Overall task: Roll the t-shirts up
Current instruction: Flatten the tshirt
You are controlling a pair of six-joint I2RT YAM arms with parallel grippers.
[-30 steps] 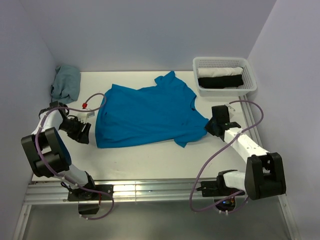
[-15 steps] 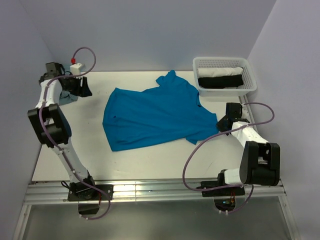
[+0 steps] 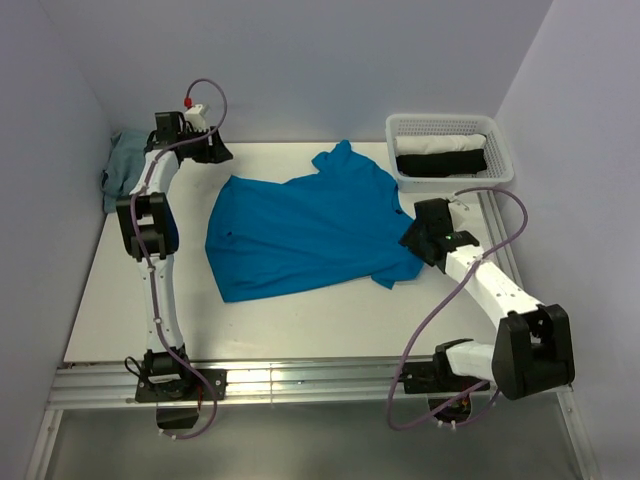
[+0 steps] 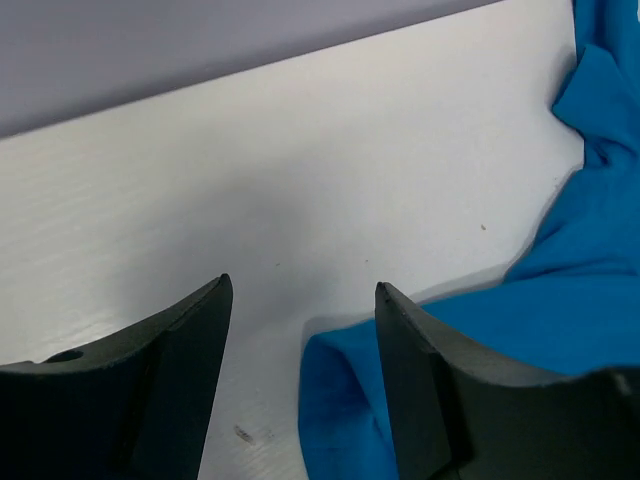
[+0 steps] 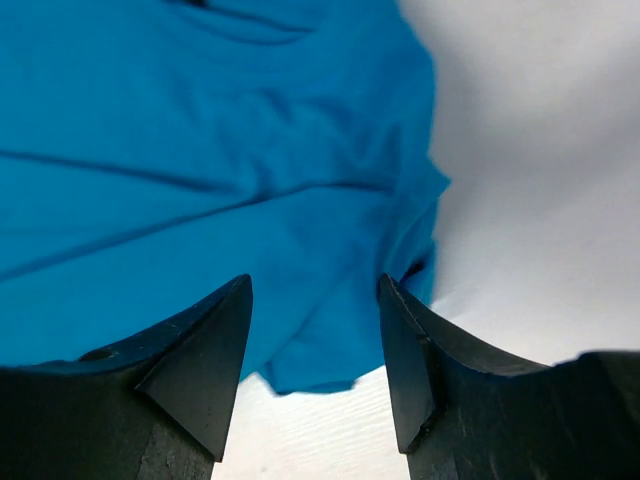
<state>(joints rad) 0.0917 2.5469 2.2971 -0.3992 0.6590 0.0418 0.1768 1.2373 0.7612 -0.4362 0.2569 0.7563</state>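
Note:
A bright blue t-shirt (image 3: 310,225) lies spread flat across the middle of the table, with a few wrinkles. My left gripper (image 3: 222,153) hovers at the back of the table over the shirt's back-left corner. In the left wrist view this gripper (image 4: 300,285) is open, and a folded blue corner of the t-shirt (image 4: 345,400) lies between and below its fingers. My right gripper (image 3: 408,240) sits at the shirt's right sleeve. Seen from the right wrist, the gripper (image 5: 315,282) is open above the sleeve edge of the t-shirt (image 5: 200,150) and holds nothing.
A white mesh basket (image 3: 450,182) stands at the back right with a rolled white garment (image 3: 445,143) and a rolled black one (image 3: 440,163) inside. A crumpled grey-teal cloth (image 3: 128,165) lies in the back-left corner. Walls enclose the table on three sides.
The left arm swung from the table's left edge to the back, by the shirt's corner. The right gripper went from shut to open at the sleeve. The shirt shifted slightly to the right.

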